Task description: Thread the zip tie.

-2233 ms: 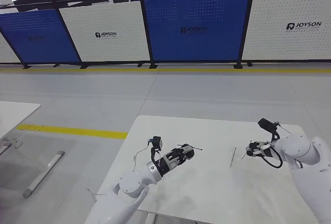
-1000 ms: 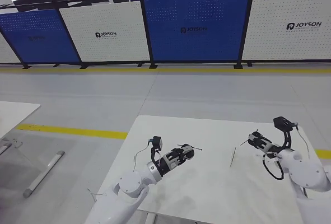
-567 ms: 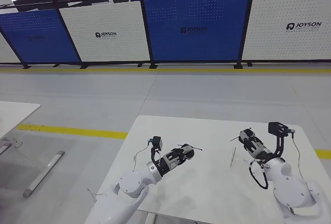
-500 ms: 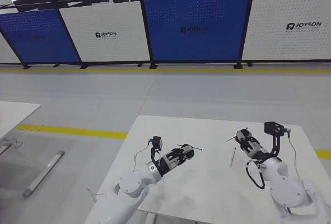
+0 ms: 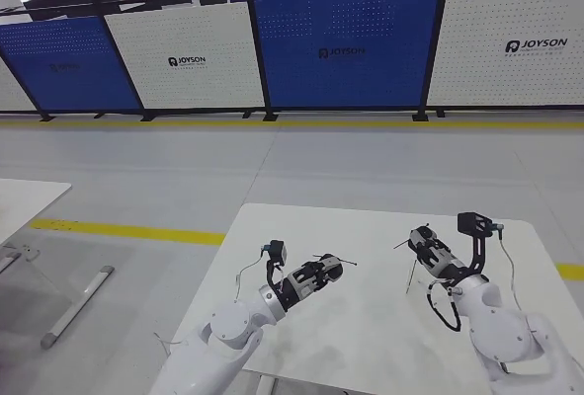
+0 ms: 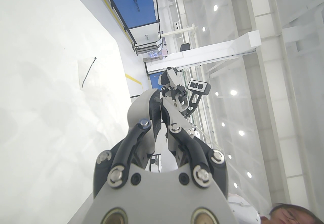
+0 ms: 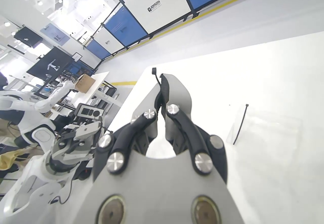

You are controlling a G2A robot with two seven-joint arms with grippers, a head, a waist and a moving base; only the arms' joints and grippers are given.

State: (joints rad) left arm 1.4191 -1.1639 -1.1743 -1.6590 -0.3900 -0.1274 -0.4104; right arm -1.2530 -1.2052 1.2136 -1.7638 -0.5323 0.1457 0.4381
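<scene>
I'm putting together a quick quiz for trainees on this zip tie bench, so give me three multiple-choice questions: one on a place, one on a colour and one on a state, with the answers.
1. Where does the loose black plastic zip tie lie?
A. on the white table, near the right gripper
B. on the grey floor
C. in a cardboard box

2. What colour is the held plastic zip tie in the right gripper?
A. white
B. black
C. yellow

3. What state is the right gripper in?
A. wide open
B. shut on a zip tie
C. shut on nothing

Answers:
1 A: it lies flat on the tabletop beside that gripper.
2 B: its black head sticks out past the fingertips.
3 B: the fingers meet on the strap.
</scene>
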